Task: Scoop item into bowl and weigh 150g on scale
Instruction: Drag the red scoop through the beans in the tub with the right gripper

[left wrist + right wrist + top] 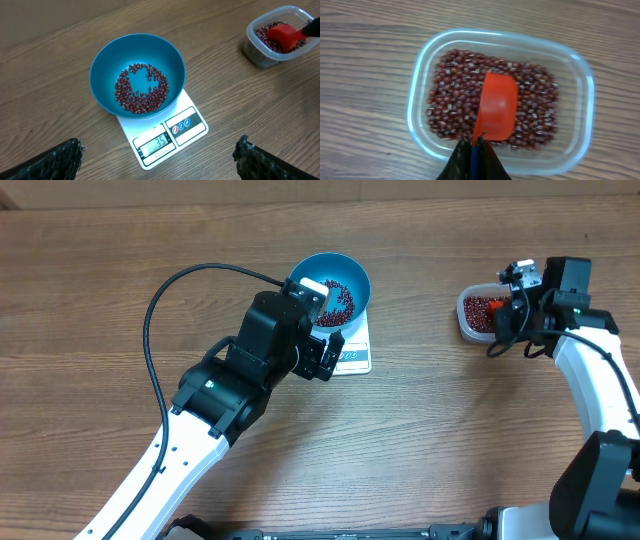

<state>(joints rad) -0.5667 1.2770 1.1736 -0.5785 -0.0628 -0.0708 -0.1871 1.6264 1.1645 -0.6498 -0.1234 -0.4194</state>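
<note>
"Toward twelve o'clock on the table, what stands there?" asks the first.

"The blue bowl [110,65], sitting on the twelve-o'clock end of the white scale [186,124]. The display window [155,145] is at the scale's six-o'clock edge and reads 35. A thin, patchy layer of red-brown beans [141,90] covers the bowl's bottom."

"And the left gripper [159,150]?"

"It reaches in from seven o'clock and hovers over the bowl and scale. Its fingers [57,161] are spread wide apart, with nothing between them."

"Where is the right one?"

"At three o'clock from the bowl and well apart from it, over a clear plastic tub [415,100] filled with more beans. The right gripper [472,150] has its fingers pressed together on the handle of a red scoop [495,107]."

"How does the scoop lie?"

"Inside the tub. Its cup rests on the heap near the middle and its handle runs back toward the tub's six-o'clock wall in the wrist view. I cannot tell whether any beans are in the cup."
</note>
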